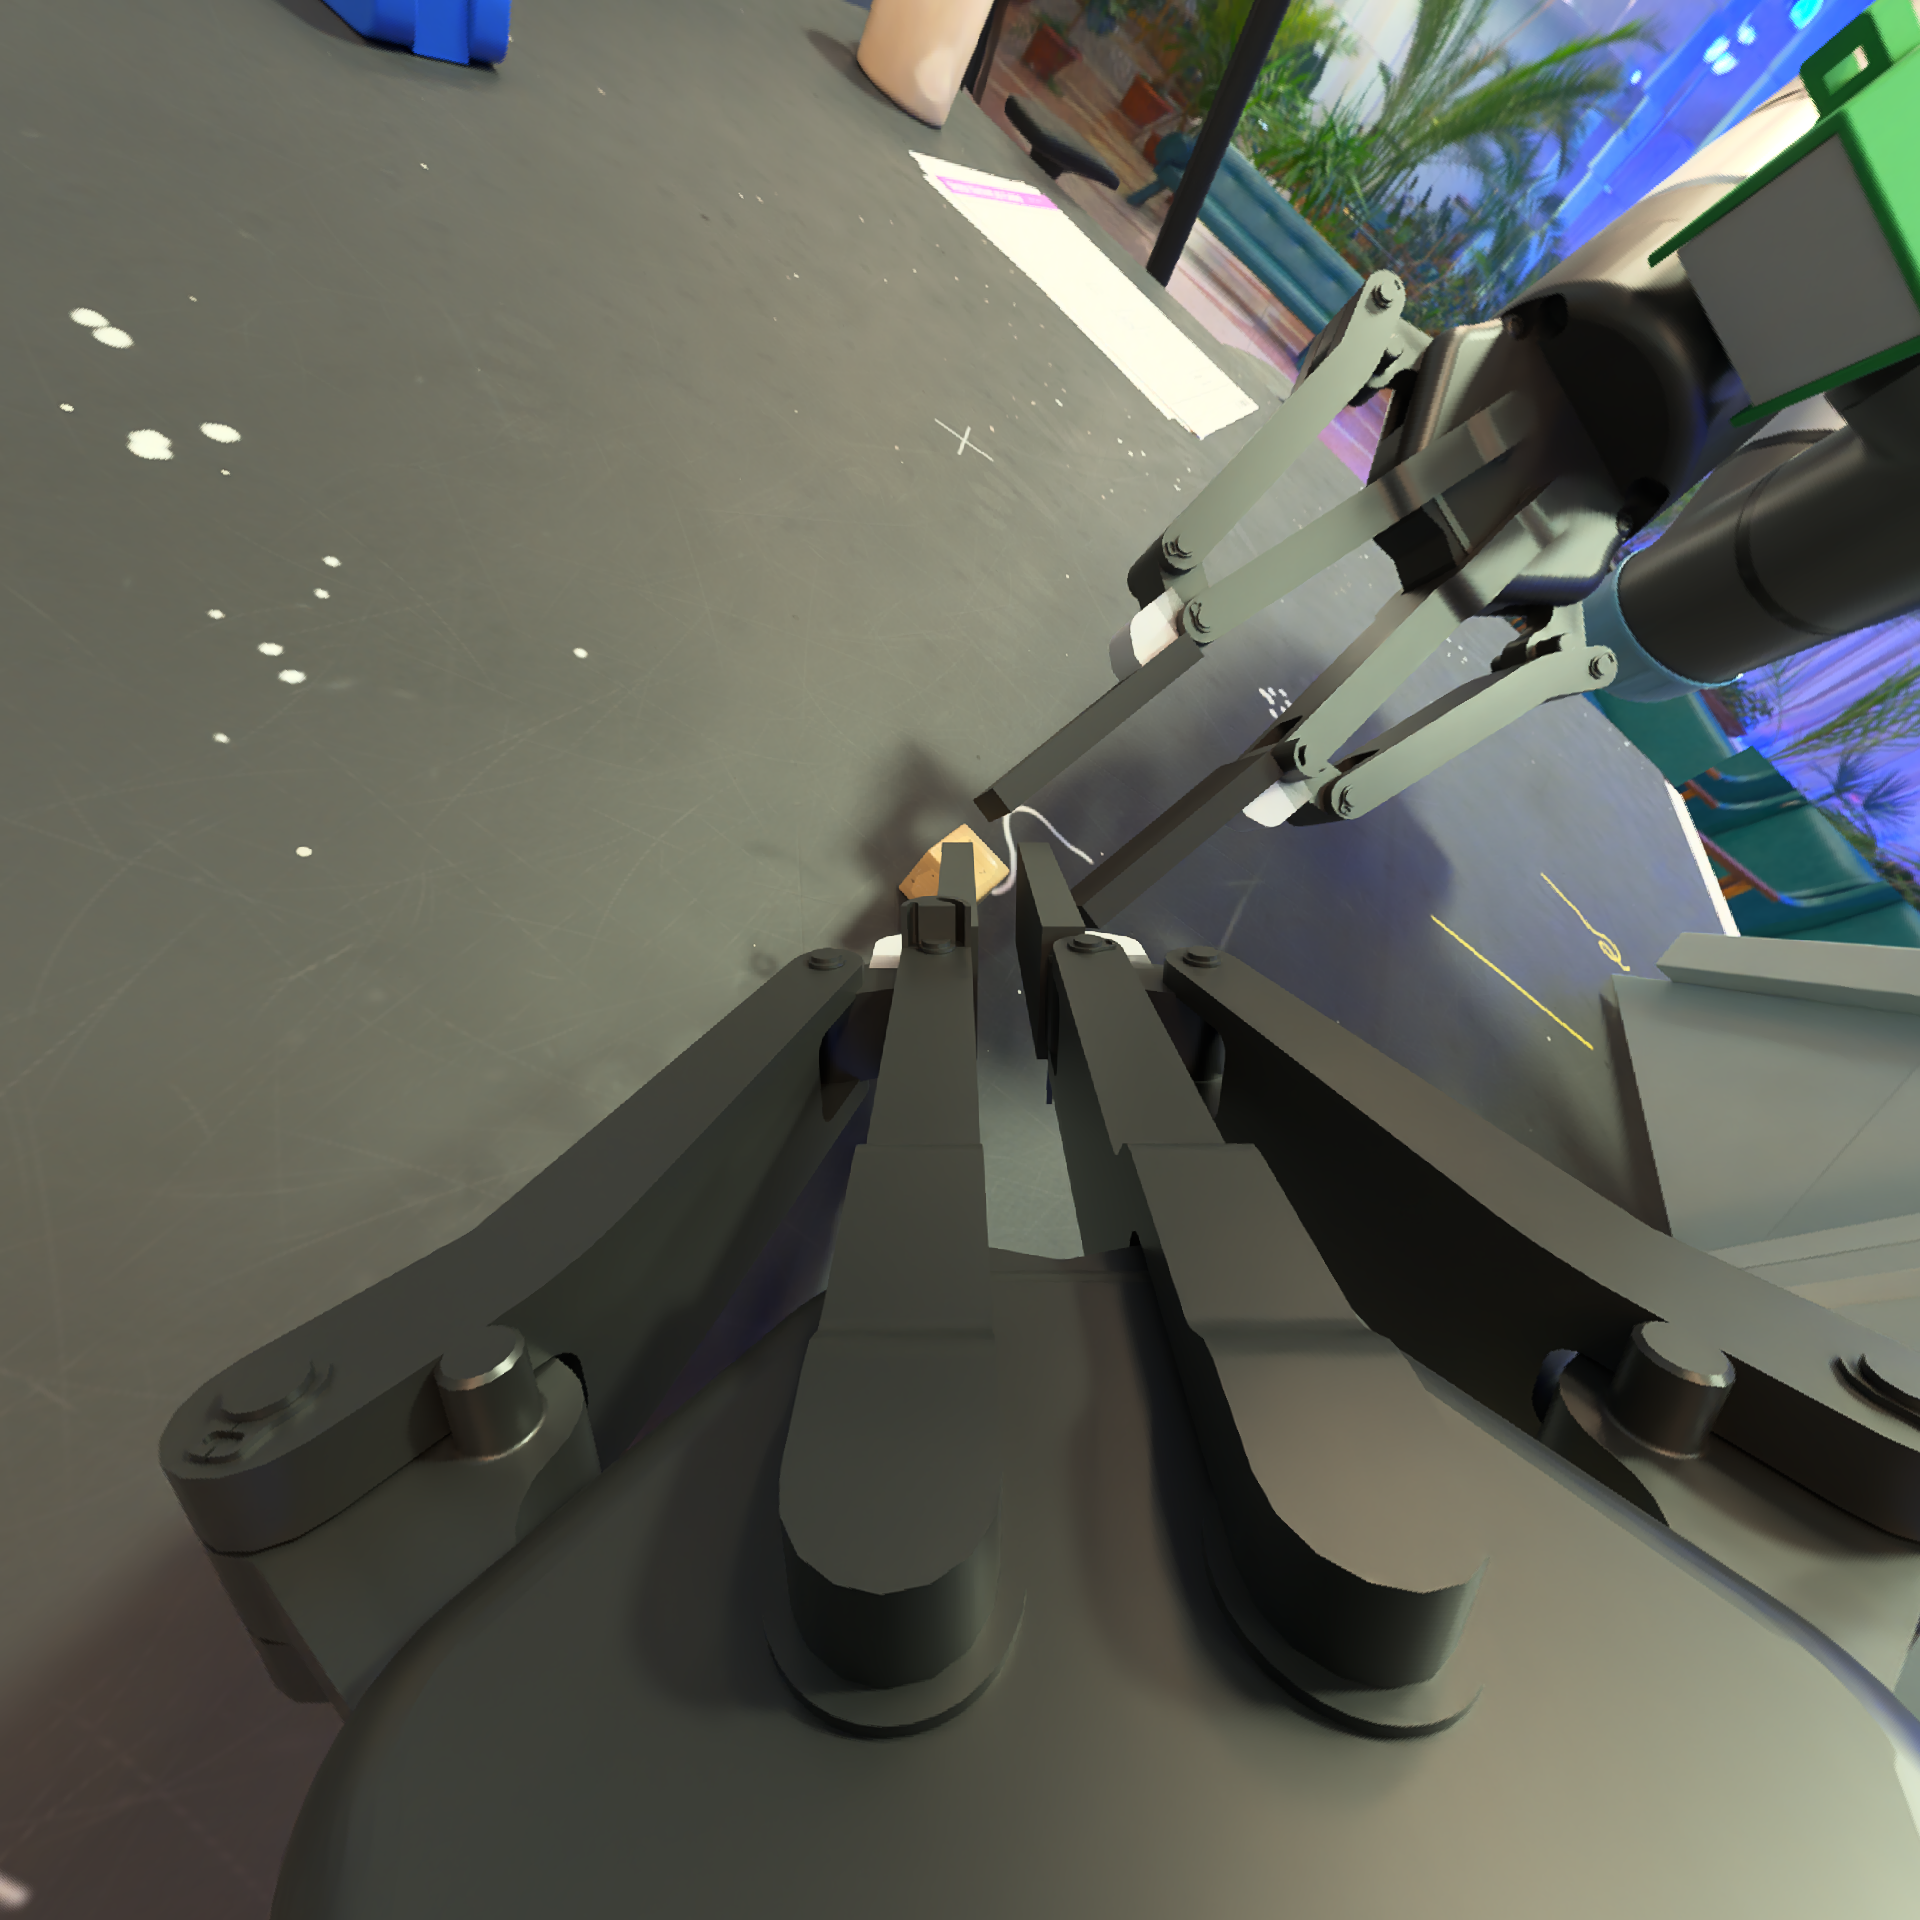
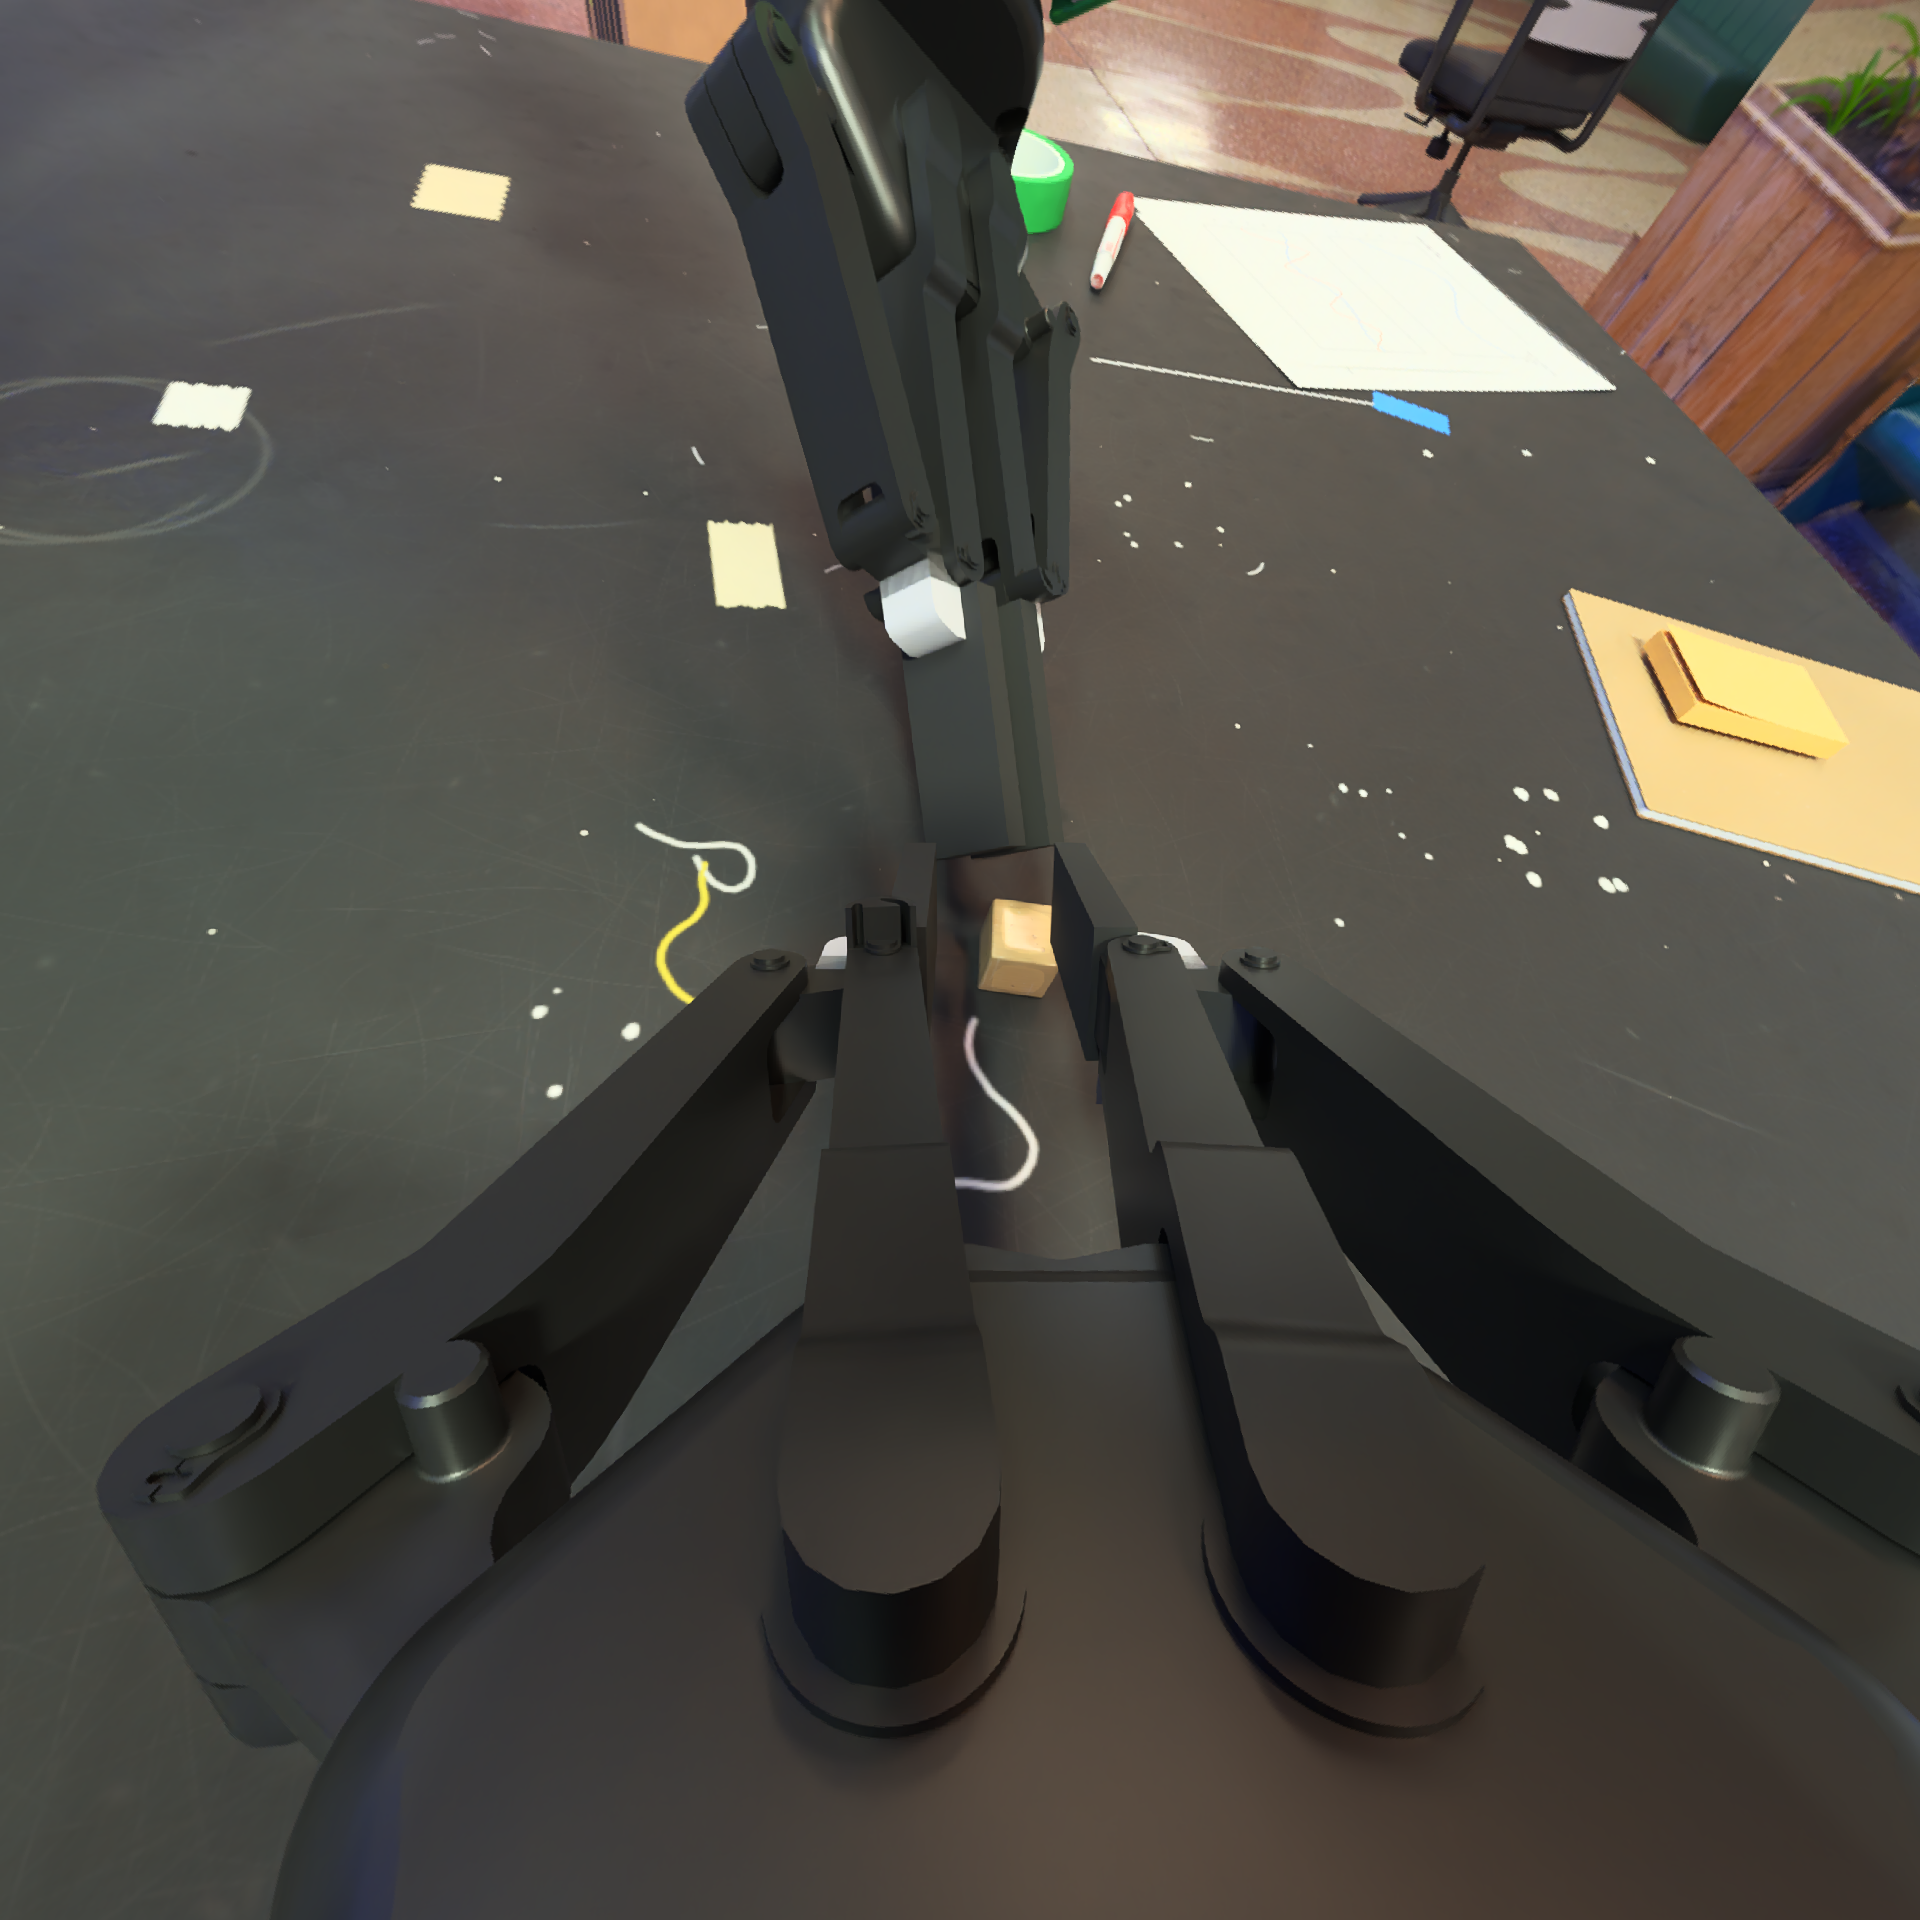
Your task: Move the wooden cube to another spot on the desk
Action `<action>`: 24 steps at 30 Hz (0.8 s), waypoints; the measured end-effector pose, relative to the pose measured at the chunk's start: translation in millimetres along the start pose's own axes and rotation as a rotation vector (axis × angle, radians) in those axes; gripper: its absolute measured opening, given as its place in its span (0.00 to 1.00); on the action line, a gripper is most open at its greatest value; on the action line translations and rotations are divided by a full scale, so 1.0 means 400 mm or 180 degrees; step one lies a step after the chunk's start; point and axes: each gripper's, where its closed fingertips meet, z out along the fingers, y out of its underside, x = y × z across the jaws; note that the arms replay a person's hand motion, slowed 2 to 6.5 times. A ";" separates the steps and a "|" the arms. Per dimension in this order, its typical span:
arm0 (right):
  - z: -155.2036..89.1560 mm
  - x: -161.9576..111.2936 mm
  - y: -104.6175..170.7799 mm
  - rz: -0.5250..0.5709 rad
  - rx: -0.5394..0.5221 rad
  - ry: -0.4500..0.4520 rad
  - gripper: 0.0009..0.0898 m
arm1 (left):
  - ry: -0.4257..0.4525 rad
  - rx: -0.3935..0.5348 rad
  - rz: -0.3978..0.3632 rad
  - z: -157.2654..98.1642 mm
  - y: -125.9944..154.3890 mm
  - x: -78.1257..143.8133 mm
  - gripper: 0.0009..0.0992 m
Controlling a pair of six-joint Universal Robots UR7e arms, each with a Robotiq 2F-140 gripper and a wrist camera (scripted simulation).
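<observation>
The small wooden cube (image 2: 1018, 948) sits on the dark desk (image 2: 364, 727), between the two fingers of my right gripper (image 2: 997, 904), which is open around it. The cube is closer to the right finger; I cannot tell if it touches. My left gripper (image 2: 987, 836) reaches down from the far side with its fingers together, its tips just behind the cube. In the left wrist view the cube (image 1: 923, 875) peeks out past the tips of my left gripper (image 1: 997, 871). The right gripper (image 1: 1034, 850) comes in from the upper right, spread wide.
A green tape roll (image 2: 1044, 177), a red marker (image 2: 1112, 239) and a white sheet (image 2: 1361, 301) lie at the far right. A tan board (image 2: 1683, 800) with a yellow block (image 2: 1745, 696) is at the right. Tape patches (image 2: 746, 563) lie on the left. A blue object (image 1: 436, 26) stands far off.
</observation>
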 end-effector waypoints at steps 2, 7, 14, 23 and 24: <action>-0.001 -0.004 -0.005 -0.0006 0.0041 -0.0025 0.33 | -0.0019 -0.0039 0.0030 0.004 0.004 0.001 0.11; -0.008 -0.012 -0.022 0.0009 0.0172 -0.0090 0.33 | -0.0121 -0.0146 0.0113 0.010 0.017 -0.004 0.11; -0.023 -0.012 -0.041 0.0056 0.0354 -0.0133 0.33 | -0.0197 -0.0153 0.0158 0.009 0.014 -0.006 0.11; -0.040 0.003 -0.050 0.0123 0.0501 -0.0085 0.33 | -0.0221 -0.0126 0.0135 -0.001 0.012 -0.013 0.11; -0.041 0.005 -0.048 0.0136 0.0498 -0.0082 0.33 | -0.0217 -0.0120 0.0132 -0.002 0.012 -0.013 0.11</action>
